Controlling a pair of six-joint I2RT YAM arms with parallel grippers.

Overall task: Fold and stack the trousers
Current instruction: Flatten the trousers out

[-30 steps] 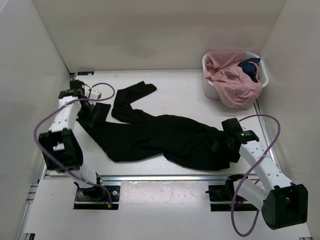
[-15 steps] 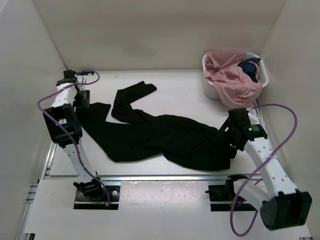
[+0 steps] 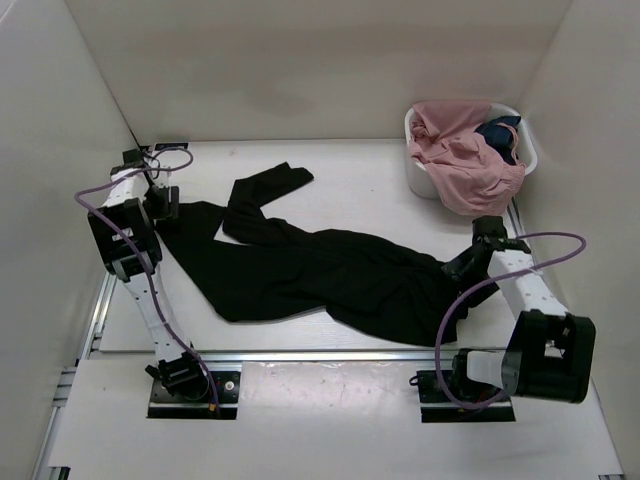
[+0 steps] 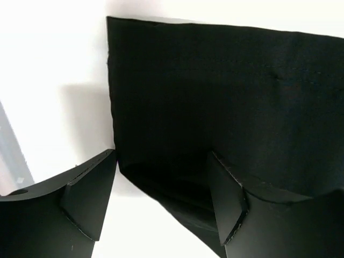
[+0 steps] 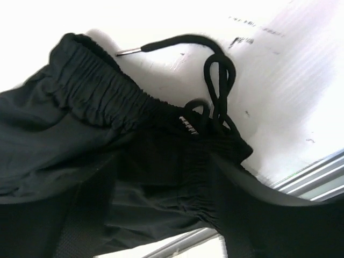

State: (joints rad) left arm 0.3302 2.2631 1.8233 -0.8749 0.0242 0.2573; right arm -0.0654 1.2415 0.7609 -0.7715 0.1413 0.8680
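Trousers (image 3: 330, 275) lie spread (waistband tag (image 5: 189, 119) unreadable); left and right jaws both wide.

One pair of plain black, soft matte fabric trousers (image 3: 330, 275): unfolded, lying flat but rumpled. The gathered elastic waistband (image 5: 102, 94), with a loose looped drawstring (image 5: 217, 70), lies near the white plastic basket (image 3: 418, 180), on its near side. Both legs run leftward away from it, one kinked.
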